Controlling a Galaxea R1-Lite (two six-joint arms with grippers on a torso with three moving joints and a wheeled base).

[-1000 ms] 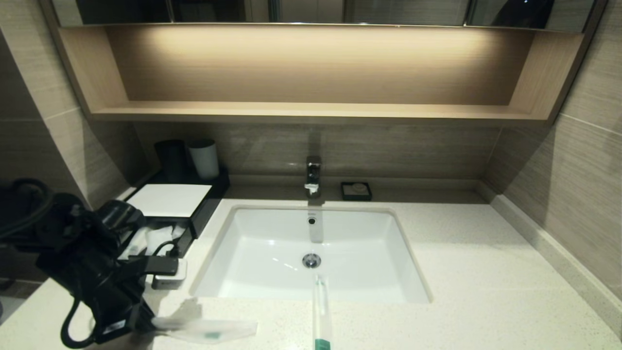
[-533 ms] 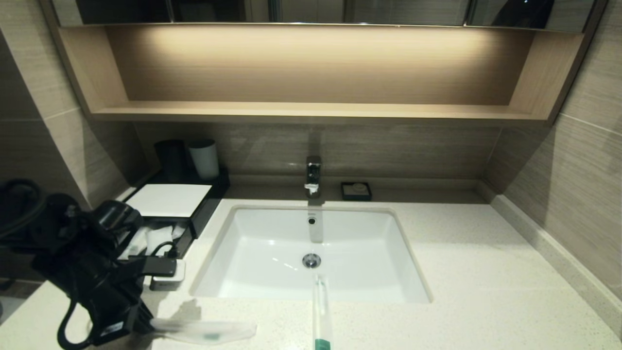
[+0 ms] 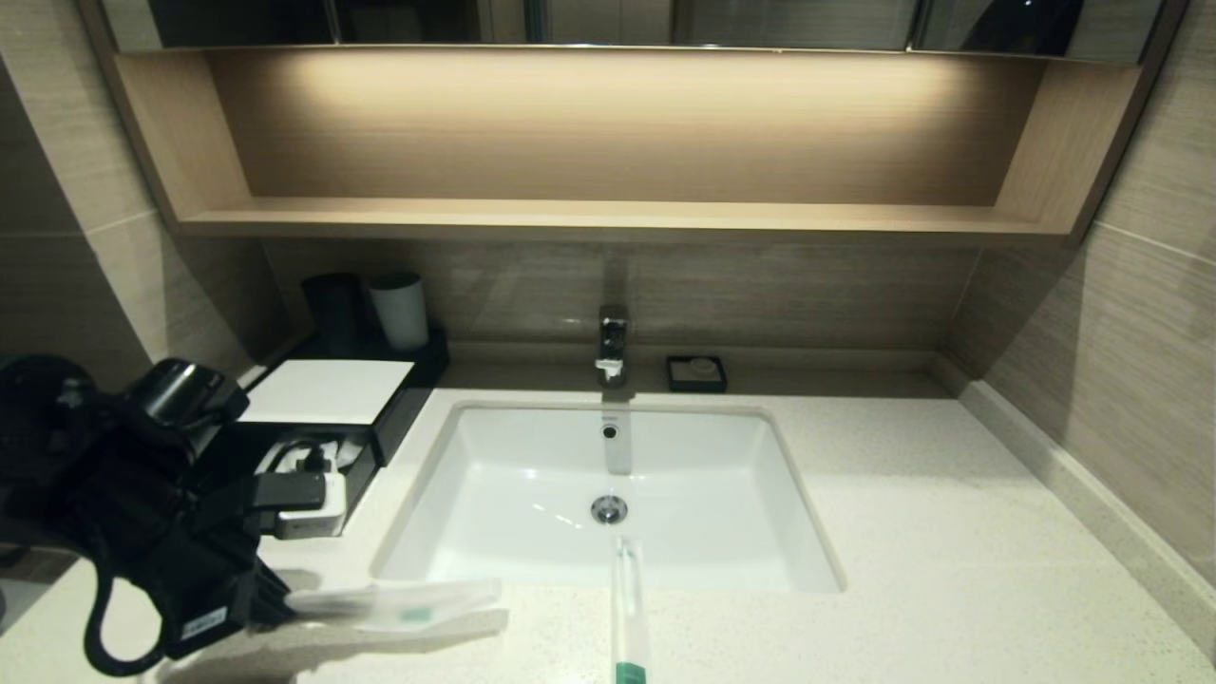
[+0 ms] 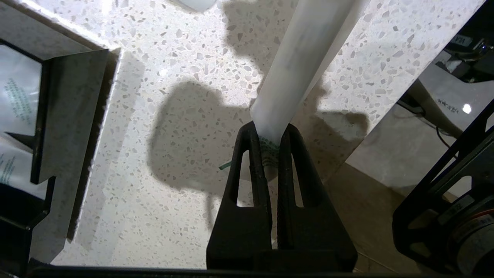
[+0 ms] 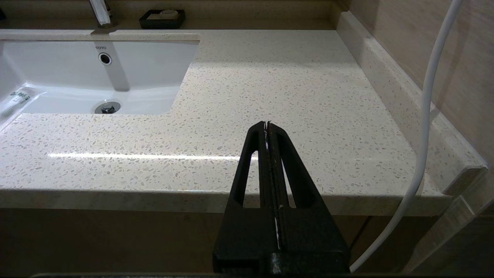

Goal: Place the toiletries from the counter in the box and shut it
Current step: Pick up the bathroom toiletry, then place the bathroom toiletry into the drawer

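My left gripper (image 3: 277,603) hangs over the counter's (image 3: 902,532) front left corner, shut on one end of a long clear sleeve (image 3: 399,601) with a green bit inside. In the left wrist view the gripper (image 4: 269,133) pinches the sleeve (image 4: 301,58) above the speckled counter. The black box (image 3: 328,389) with its white top panel stands behind, its front drawer (image 3: 356,465) pulled out, with pale packets (image 4: 17,100) inside. A second sleeve (image 3: 627,617) lies over the sink's front rim. My right gripper (image 5: 267,125) is shut and empty, off the counter's front right edge.
The white sink basin (image 3: 532,475) fills the middle, with a tap (image 3: 613,342) behind it. A black cup (image 3: 332,309) and a white cup (image 3: 399,309) stand behind the box. A small black dish (image 3: 696,372) sits by the back wall.
My left arm has risen, lifting the held sleeve off the counter. The sleeve on the sink rim has not moved.
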